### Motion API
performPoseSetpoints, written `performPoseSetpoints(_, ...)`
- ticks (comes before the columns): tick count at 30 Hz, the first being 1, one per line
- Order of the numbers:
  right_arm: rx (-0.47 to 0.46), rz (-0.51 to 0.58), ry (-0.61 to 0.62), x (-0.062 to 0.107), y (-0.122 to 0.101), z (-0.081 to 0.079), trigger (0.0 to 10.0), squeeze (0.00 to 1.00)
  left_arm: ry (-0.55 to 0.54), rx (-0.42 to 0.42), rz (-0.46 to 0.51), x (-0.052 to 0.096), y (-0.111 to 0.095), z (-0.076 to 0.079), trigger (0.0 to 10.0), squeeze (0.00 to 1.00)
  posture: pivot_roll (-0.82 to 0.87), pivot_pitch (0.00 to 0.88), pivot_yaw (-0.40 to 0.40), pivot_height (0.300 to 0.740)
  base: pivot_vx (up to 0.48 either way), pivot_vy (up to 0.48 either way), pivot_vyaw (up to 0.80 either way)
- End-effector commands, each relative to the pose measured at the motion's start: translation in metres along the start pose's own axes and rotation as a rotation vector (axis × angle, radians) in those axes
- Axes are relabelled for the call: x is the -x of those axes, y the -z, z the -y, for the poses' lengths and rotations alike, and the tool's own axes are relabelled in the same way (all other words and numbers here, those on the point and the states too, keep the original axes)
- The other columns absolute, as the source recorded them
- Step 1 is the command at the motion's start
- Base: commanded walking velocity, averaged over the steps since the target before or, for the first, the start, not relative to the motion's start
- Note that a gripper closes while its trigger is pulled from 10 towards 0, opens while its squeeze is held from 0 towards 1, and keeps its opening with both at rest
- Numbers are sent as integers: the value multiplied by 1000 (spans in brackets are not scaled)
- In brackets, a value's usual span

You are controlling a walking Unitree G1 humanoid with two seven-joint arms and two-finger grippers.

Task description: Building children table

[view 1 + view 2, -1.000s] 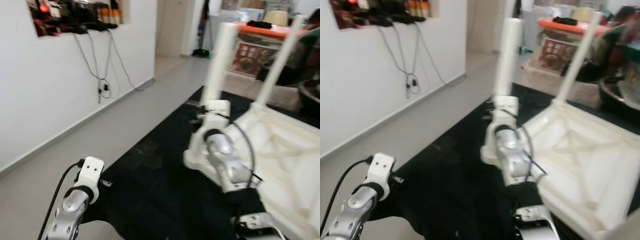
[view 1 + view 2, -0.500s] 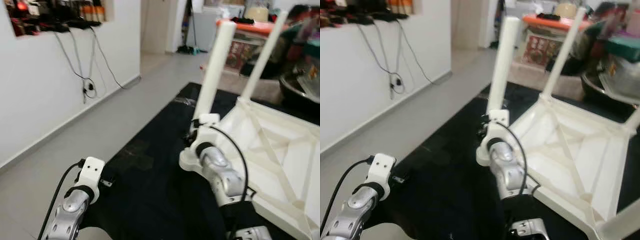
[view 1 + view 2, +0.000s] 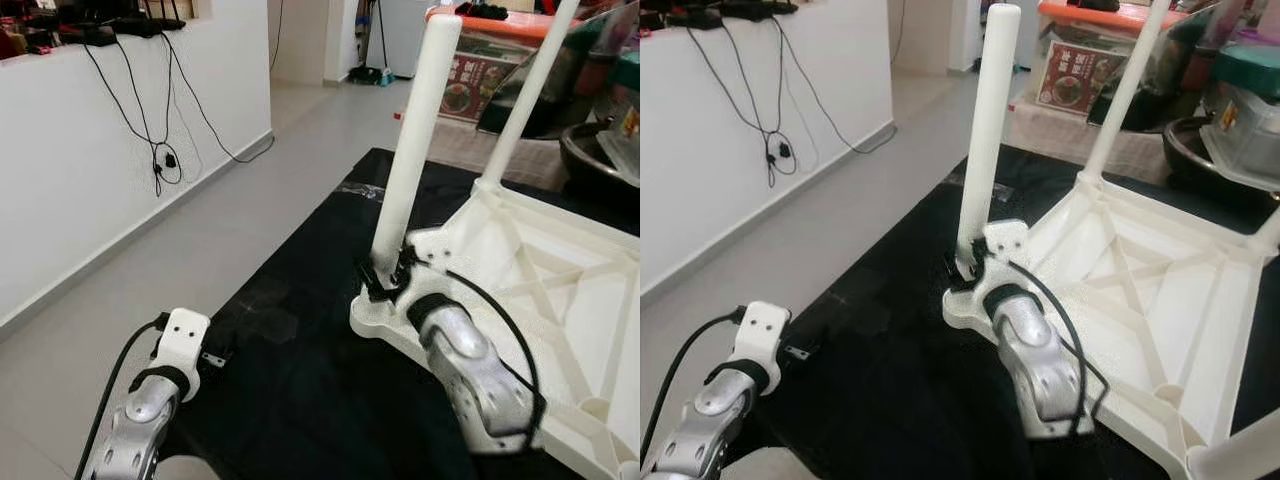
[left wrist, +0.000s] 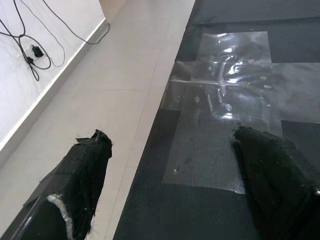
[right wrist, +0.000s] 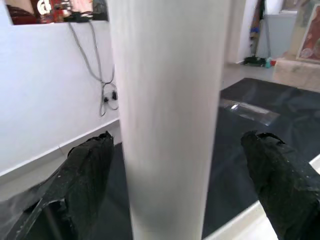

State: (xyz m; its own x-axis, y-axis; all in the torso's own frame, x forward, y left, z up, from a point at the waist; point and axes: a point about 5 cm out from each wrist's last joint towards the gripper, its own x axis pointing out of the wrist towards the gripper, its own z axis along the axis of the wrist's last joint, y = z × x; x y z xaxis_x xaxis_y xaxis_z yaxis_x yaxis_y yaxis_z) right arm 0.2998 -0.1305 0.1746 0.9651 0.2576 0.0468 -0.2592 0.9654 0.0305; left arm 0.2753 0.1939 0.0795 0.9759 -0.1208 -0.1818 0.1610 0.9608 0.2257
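White table leg (image 5: 170,115) stands upright btwn right gripper (image 5: 185,170) fingers (image 5: 87,170), which sit spread w/ gaps either side. Behind: black mat (image 5: 260,107), white wall (image 5: 45,95) w/ hanging cables (image 5: 102,75).

1. Illumination: bright, even and diffuse indoor light across all views; shadows are soft and faint.
2. Glare: clear tape (image 4: 225,95) on the black mat (image 3: 300,370) throws white specular highlights.
3. Sharpness: head views are crisp up close and softer towards the background clutter.
4. Focus: the white leg (image 5: 170,115) is blurred at close range, but the black fingertips (image 5: 87,160) are fairly sharp.
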Motion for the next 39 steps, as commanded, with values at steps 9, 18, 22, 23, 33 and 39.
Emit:
performPoseSetpoints(9, 122, -35, -221, 48, -5, 13, 10000, 1000, 7, 12, -70, 8, 17, 7, 10000, 0, 30, 0, -61, 740, 0, 0, 0)
performPoseSetpoints(18, 282, -172, -75, 57, 6, 34, 10000, 0, -4, 17, -73, 11, 18, 6, 10000, 0, 15, 0, -59, 740, 0, 0, 0)
performPoseSetpoints(22, 459, -274, 112, 51, 10, 47, 10000, 0, -17, 29, -70, 12, 18, 8, 10000, 0, 17, 0, -63, 740, 0, 0, 0)
performPoseSetpoints(23, 529, -269, 180, 48, 7, 51, 10000, 0, -19, 32, -68, 13, 18, 9, 10000, 0, 17, 0, -63, 740, 0, 0, 0)
performPoseSetpoints(33, 622, -70, 194, 34, -14, 47, 10000, 0, -31, 36, -60, 14, 17, 7, 10000, 0, 21, 0, -57, 740, 0, 0, 0)
performPoseSetpoints(39, 603, 101, 190, 23, -35, 40, 10000, 0, -34, 38, -43, 11, 12, 7, 10000, 0, 32, 0, -56, 740, 0, 0, 0)
